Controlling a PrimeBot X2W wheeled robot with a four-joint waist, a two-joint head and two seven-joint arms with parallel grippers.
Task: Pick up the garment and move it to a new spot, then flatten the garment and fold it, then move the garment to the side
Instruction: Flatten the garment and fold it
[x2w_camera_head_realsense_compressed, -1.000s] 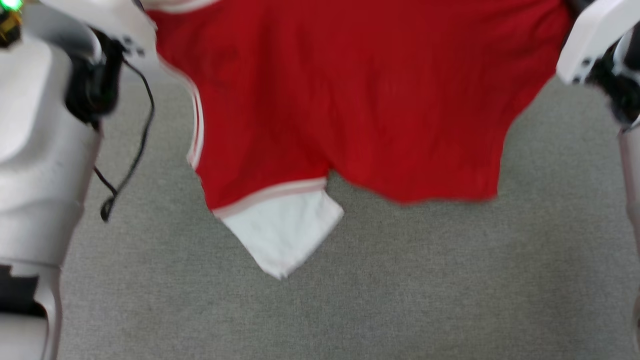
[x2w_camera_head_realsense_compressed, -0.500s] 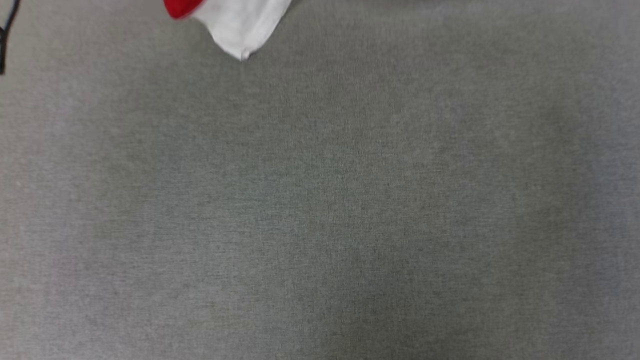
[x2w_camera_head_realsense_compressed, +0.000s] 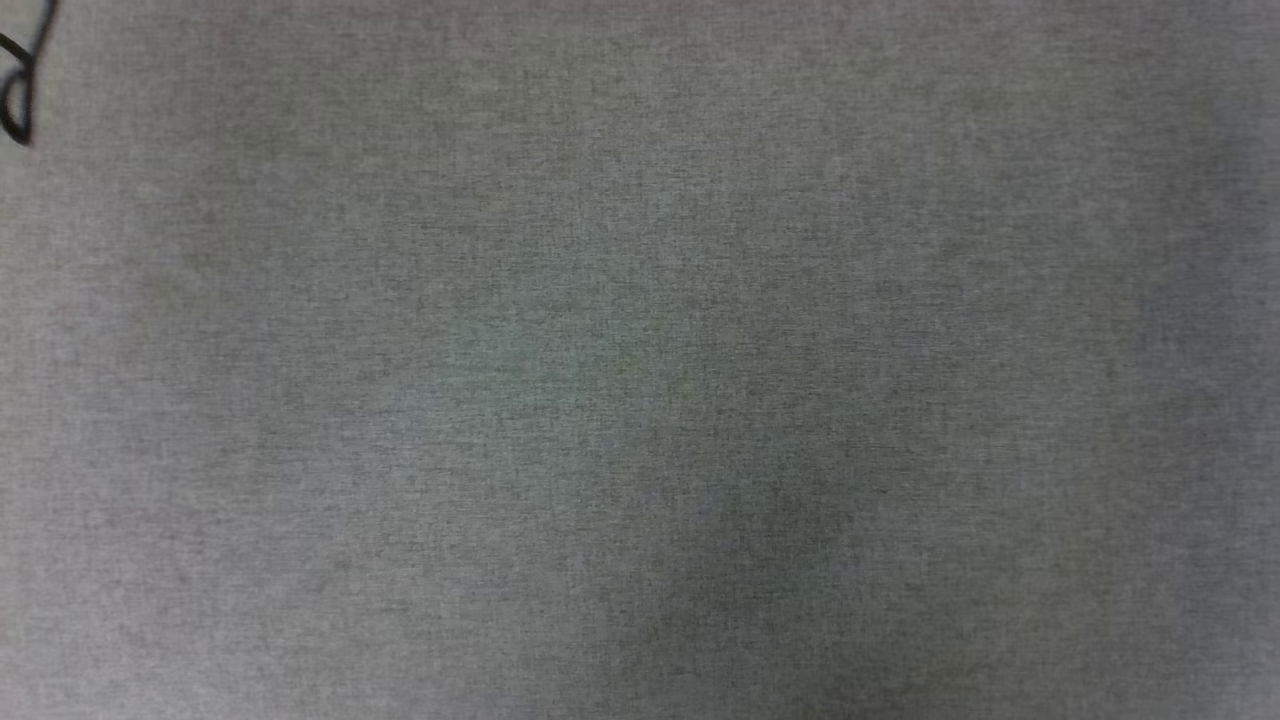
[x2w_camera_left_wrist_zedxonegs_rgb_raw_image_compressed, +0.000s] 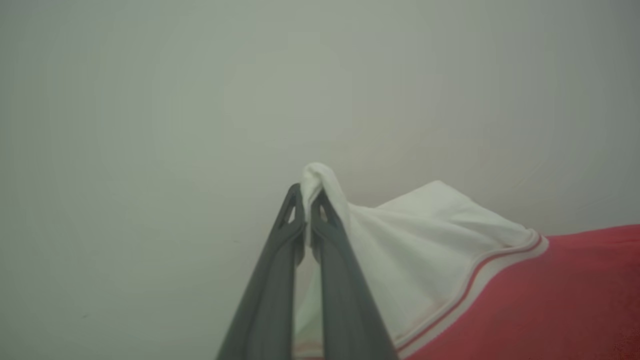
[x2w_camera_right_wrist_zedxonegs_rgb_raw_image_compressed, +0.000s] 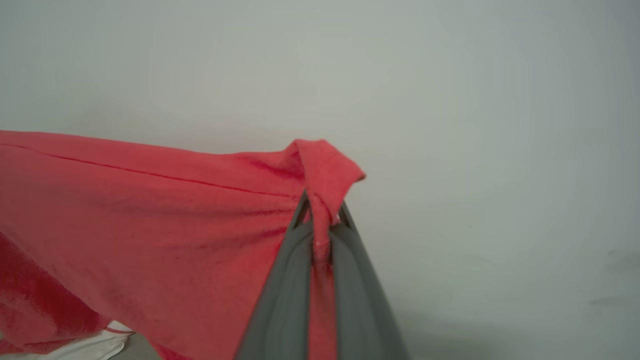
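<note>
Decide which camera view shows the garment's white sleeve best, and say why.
The left wrist view: the white sleeve spreads across it, striped trim visible, its tip pinched in the left gripper. The right wrist view catches a white scrap at its lower-left corner, under red cloth. The head view looks at the grey table top.

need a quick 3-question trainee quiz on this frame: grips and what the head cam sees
1. True or false: the left gripper is shut on the white sleeve of the garment.
2. The right gripper pinches: A) red fabric of the garment, B) the white sleeve, C) nothing.
3. Fill in: the surface in the head view is plain ___.

Key: 1 true; 2 A; 3 grey.
</note>
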